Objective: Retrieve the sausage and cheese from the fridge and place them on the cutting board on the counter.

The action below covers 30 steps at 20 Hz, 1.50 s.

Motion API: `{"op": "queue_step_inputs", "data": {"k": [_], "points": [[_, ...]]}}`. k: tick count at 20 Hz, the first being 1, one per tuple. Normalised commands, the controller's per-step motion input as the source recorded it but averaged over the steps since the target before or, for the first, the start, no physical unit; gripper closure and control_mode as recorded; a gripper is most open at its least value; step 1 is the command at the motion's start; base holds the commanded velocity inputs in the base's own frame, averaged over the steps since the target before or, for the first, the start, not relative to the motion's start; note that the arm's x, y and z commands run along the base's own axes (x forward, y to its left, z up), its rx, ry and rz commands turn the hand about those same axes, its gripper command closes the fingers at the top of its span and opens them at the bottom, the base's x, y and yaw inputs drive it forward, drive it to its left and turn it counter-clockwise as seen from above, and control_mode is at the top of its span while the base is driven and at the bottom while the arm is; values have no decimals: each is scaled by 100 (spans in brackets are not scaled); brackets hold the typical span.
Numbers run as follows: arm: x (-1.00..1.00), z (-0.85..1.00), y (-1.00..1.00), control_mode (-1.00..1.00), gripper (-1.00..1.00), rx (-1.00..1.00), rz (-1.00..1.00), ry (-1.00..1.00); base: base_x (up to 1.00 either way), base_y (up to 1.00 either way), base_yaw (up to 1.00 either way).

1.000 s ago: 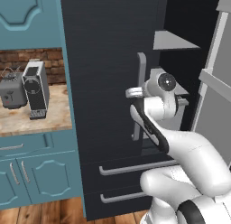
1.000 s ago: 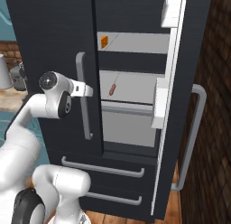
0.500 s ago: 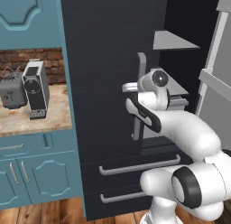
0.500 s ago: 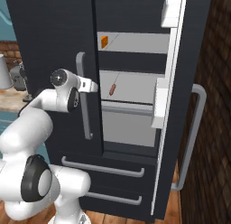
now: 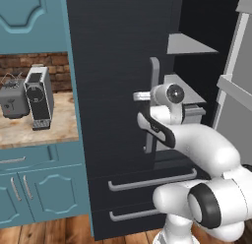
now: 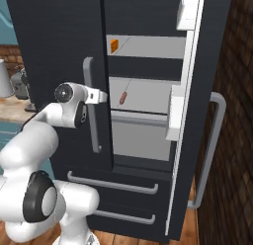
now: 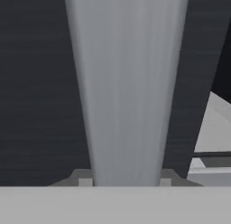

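Note:
The black fridge has its right door swung open and its left door closed. On a pale middle shelf lies the reddish sausage, and the orange cheese sits on the shelf above it. My gripper is at the left door's grey bar handle, a little left of the sausage. In the hand view the handle runs straight up between my fingertips, which press its two sides. From the left base view the gripper meets the handle at mid height. The cutting board is out of view.
The open right door with white bins and its own handle stands at the right, before a brick wall. Two drawers lie below the doors. Left of the fridge, the counter carries a coffee machine and a grey appliance over teal cabinets.
My hand has moved a little forward onto the left door's handle and the jaws have closed in on it. The fridge's contents have stayed put.

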Motion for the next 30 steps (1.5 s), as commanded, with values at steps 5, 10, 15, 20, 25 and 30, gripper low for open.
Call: {"op": "queue_step_inputs", "data": {"k": [5, 10, 15, 20, 25, 30], "points": [[-76, 2, 0, -100, 100, 0, -6, 0, 0, 0, 0], [-100, 1, 7, -100, 100, 0, -12, 0, 0, 0, 0], [-100, 0, 38, -100, 100, 0, -19, 0, 0, 0, 0], [-95, 0, 62, -100, -100, -1, -26, 0, 0, 0, 0], [-33, -1, 40, -100, -100, -1, -27, -5, 0, 0, 0], [-13, -2, 28, -100, -100, 0, -28, -18, 0, 0, 0]]}}
